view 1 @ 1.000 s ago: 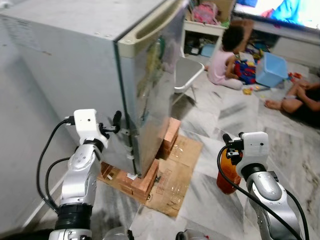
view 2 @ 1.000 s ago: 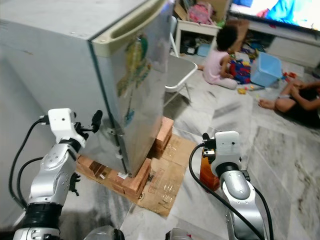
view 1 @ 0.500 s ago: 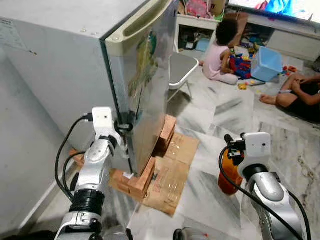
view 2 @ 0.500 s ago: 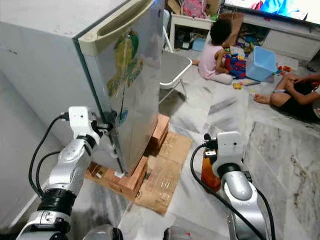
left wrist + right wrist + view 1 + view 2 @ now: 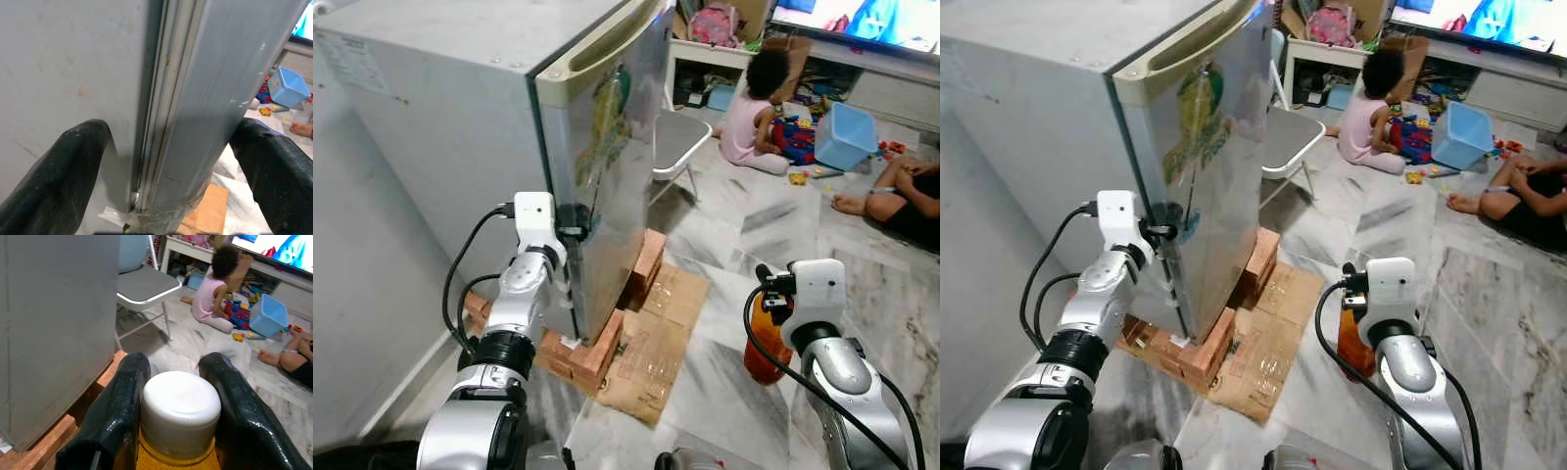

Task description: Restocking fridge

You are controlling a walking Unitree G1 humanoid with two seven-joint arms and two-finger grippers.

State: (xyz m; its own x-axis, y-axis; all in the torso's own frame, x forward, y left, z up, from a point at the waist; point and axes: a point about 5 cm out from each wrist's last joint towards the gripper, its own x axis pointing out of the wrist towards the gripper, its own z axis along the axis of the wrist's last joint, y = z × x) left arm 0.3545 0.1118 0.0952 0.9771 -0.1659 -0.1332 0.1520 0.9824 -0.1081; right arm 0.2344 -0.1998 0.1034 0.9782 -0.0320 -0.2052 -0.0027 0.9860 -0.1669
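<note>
Fridge door edge between spread jaws, bottle gripped at the cap.

Tall grey metal fridge, perched on red bricks and flattened brown cardboard: liable to rock or slide off if the door gets pulled hard. Left gripper wide open, jaws either side of the door's side edge and seal, nothing clamped yet; likely to slip off the smooth edge. Orange bottle with white round cap clamped between right gripper jaws, low beside the fridge; could swing or drop.
</note>
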